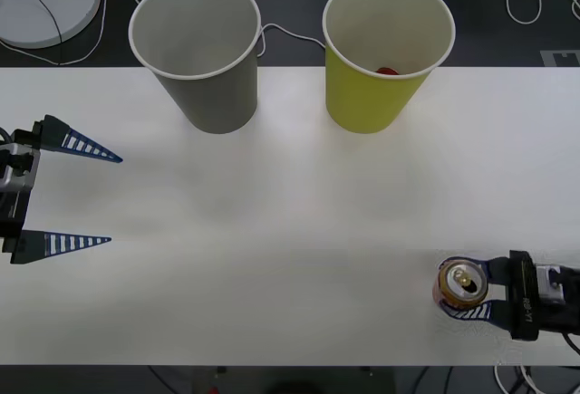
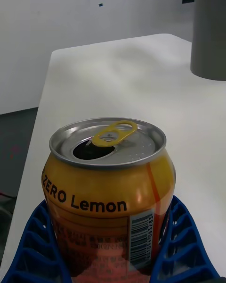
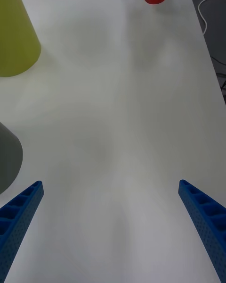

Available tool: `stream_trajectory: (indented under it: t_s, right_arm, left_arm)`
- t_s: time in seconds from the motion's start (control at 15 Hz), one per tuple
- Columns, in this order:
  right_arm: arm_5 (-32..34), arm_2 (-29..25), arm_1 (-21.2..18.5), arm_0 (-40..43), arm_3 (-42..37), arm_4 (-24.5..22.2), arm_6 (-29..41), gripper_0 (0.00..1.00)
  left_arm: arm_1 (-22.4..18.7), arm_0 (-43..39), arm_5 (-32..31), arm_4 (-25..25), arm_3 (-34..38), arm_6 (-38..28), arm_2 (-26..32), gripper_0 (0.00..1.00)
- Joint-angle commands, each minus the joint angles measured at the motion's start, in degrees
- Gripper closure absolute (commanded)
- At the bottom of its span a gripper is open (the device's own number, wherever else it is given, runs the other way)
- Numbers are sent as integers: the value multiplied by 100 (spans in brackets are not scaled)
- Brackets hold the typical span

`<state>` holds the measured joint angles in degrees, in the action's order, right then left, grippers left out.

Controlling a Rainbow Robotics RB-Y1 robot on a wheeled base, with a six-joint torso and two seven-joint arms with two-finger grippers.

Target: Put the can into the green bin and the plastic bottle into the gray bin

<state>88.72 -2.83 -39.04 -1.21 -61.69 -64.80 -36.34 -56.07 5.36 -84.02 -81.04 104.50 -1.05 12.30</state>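
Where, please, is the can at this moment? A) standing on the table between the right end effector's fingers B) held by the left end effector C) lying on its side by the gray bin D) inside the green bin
A: the can stands upright on the table, with the right end effector closed around its sides.

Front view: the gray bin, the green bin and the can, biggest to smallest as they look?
1. The gray bin and the green bin: they look alike, no ranking.
2. The can, far smaller, in the right pincer.

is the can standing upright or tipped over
Upright: the can stands on the table, its opened silver top facing up, the right claw closed around its sides.
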Motion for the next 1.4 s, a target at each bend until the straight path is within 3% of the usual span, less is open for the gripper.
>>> stream_trajectory:
  t_s: [0.07, 0.6, 1.0, 1.4]
  right_arm:
    - [-206, -429, -34, 279, -950, -349, 901, 100]
    - [-338, -1589, -157, 806, -3446, -1421, 4109, 100]
    - [-408, -1835, -1053, 727, -4563, -1430, 6403, 100]
    - [-373, -1879, -2064, 200, -5055, -1430, 8433, 100]
  left_arm:
    - [0, 0, 0, 0, 0, 0, 0, 0]
    - [0, 0, 0, 0, 0, 0, 0, 0]
    - [0, 0, 0, 0, 0, 0, 0, 0]
    - [0, 0, 0, 0, 0, 0, 0, 0]
